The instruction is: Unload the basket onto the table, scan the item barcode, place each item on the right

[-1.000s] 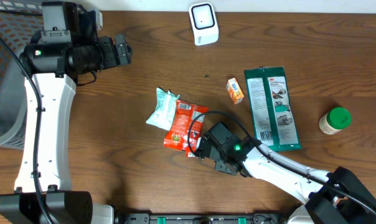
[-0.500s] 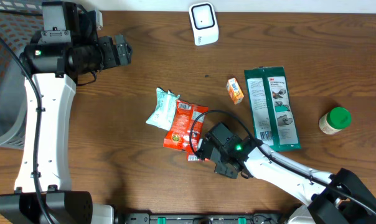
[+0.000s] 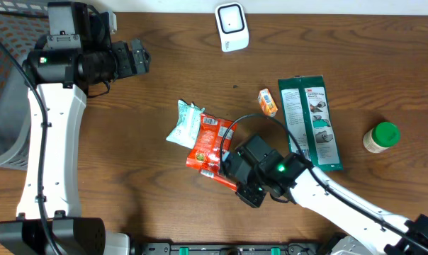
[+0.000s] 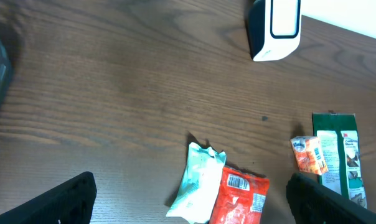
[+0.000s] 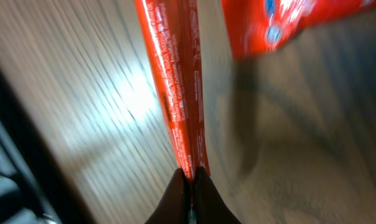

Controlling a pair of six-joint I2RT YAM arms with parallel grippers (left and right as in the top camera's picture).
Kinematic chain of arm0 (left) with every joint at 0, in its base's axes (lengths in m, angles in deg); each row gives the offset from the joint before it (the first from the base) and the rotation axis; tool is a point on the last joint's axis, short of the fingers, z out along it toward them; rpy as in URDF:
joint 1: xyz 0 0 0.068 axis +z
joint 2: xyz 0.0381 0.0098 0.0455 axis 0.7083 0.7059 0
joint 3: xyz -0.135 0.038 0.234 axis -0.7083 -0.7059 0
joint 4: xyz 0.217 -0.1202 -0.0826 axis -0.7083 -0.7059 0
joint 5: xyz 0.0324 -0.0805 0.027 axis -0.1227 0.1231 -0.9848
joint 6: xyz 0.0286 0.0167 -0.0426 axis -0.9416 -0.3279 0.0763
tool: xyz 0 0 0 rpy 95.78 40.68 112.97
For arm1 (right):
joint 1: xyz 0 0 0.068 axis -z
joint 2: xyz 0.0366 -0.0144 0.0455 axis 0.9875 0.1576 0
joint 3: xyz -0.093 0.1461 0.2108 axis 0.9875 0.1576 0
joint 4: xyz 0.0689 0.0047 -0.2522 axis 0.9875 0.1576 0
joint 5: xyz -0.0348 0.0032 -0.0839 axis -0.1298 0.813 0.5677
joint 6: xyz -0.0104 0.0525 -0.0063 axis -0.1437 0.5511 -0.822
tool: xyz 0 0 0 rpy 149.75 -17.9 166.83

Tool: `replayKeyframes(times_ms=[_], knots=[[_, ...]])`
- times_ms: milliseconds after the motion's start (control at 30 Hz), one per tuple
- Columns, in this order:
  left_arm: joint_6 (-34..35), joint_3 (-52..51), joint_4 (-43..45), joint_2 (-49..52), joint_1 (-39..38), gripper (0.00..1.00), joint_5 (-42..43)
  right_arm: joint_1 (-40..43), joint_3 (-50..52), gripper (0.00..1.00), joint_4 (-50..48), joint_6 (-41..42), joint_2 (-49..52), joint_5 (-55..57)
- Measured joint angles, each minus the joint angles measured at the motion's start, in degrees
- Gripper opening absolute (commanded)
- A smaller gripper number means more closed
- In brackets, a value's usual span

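At mid-table we see our right gripper (image 3: 223,170) holding a thin red stick pack at the near edge of the red packet (image 3: 208,136), which lies against a pale green packet (image 3: 183,122) on its left, with the white scanner (image 3: 232,27) at the far edge and our left gripper (image 3: 139,58) far left.

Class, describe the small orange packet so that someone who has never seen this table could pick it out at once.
In the overhead view, find the long green package lying right of centre. Beside its upper left corner lies the small orange packet. It is the smallest item there, paler than the bigger red pouch toward the middle.
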Motion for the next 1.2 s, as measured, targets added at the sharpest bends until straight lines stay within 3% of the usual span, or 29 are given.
replayKeyframes(times_ms=[333,667,933,1000,1100,1133,1200], knots=[[0.0,0.0,0.0,0.0,0.0,0.98,0.0,6.7,-11.4,0.01,5.5,14.1,-0.4,-7.7],[0.0,0.0,0.0,0.0,0.0,0.97,0.0,13.0,-35.7,0.01,20.1,20.9,0.8,-9.7],[0.0,0.0,0.0,0.0,0.0,0.97,0.0,16.9,-56.0,0.01,30.9,22.2,11.2,-11.2],[0.0,0.0,0.0,0.0,0.0,0.98,0.0,17.0,-57.9,0.17,31.8,22.2,13.5,-11.1],[0.0,0.0,0.0,0.0,0.0,0.97,0.0,16.9,-58.2,0.59,33.5,21.4,15.6,-9.8],[0.0,0.0,0.0,0.0,0.0,0.97,0.0,16.9,-58.2,0.67,34.3,20.6,16.1,-9.4],[0.0,0.0,0.0,0.0,0.0,0.98,0.0,16.7,-58.2,0.69,35.6,18.9,16.9,-8.4]])
